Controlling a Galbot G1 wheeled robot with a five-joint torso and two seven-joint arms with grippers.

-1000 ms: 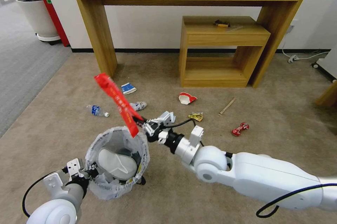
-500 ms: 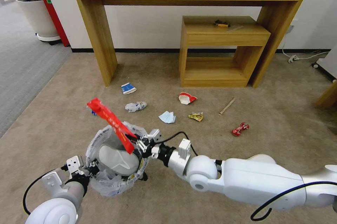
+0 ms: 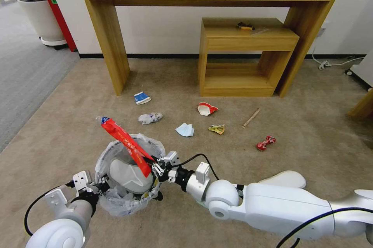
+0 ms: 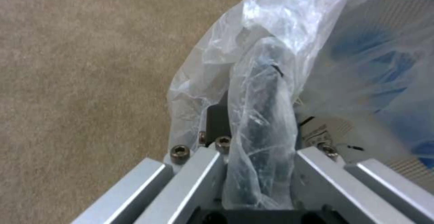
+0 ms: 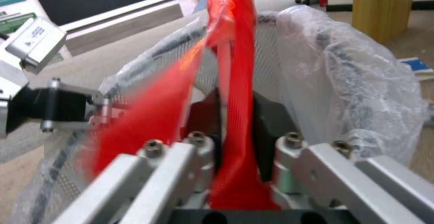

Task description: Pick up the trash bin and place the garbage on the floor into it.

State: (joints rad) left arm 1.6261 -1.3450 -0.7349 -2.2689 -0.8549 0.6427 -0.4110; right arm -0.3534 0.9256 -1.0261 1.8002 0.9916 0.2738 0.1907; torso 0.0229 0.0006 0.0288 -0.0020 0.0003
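Left gripper clamped on the near rim of the small round black trash bin lined with crinkled translucent plastic bag, held above the beige short-pile carpet floor. A white slipper lies inside it. Right gripper at the bin's right rim, jaws opening on the long red plastic wrapper; wrapper slants up and leftward across the bin's mouth. On the carpet beyond, well apart: blue-white carton, crumpled plastic bottle, pale blue mask, red-white paper cup, crushed red can, wooden stick.
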